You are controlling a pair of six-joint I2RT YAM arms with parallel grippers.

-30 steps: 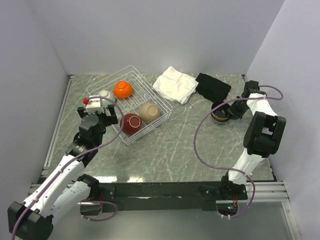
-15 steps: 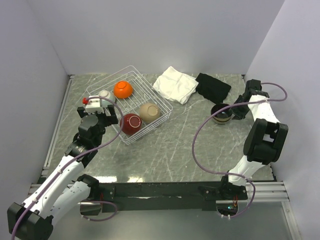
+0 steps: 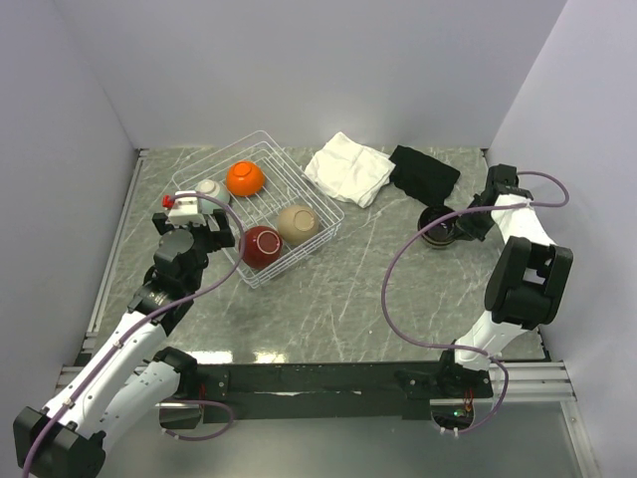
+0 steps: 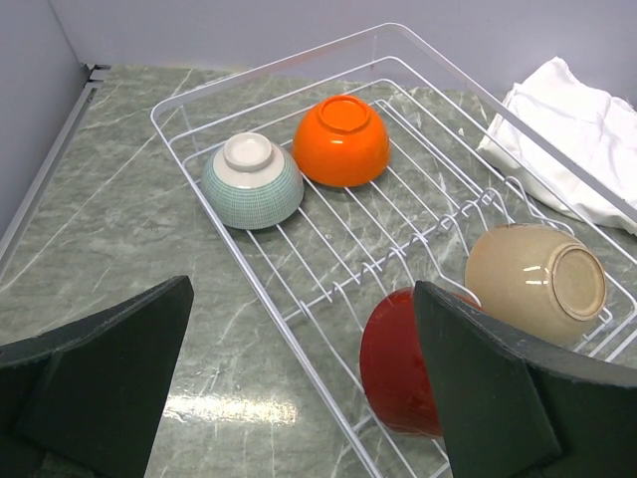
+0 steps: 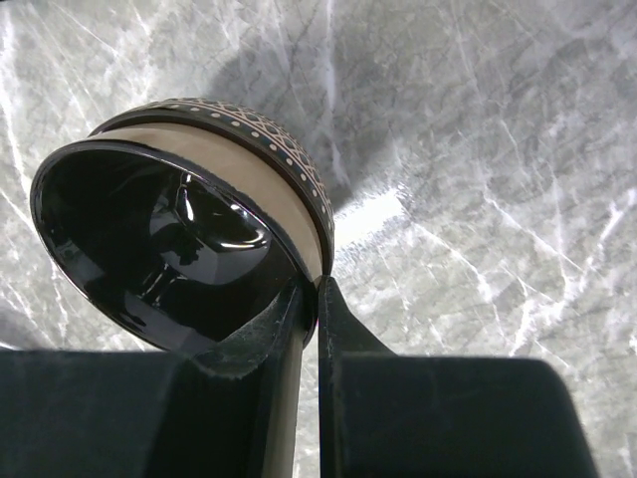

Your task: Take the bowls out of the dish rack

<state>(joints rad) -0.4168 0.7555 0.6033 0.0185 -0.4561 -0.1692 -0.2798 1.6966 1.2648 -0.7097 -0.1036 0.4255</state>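
The white wire dish rack (image 3: 309,194) holds an orange bowl (image 3: 245,178), a pale blue-green bowl (image 3: 212,190), a red bowl (image 3: 261,246) and a tan bowl (image 3: 298,224); all show in the left wrist view: orange (image 4: 341,140), blue-green (image 4: 253,181), red (image 4: 398,363), tan (image 4: 532,282). My left gripper (image 4: 299,398) is open at the rack's near-left edge, close to the red bowl. My right gripper (image 5: 311,299) is shut on the rim of the dark brown bowl (image 5: 189,249), which is tilted over the table at the right (image 3: 438,225).
A folded white cloth (image 3: 348,167) and a black cloth (image 3: 423,172) lie at the back of the marble table. Grey walls close in the left, back and right sides. A metal rail (image 3: 114,239) runs along the left edge.
My right gripper has shifted the dark brown bowl slightly and changed its tilt near the black cloth. The left arm has barely moved.
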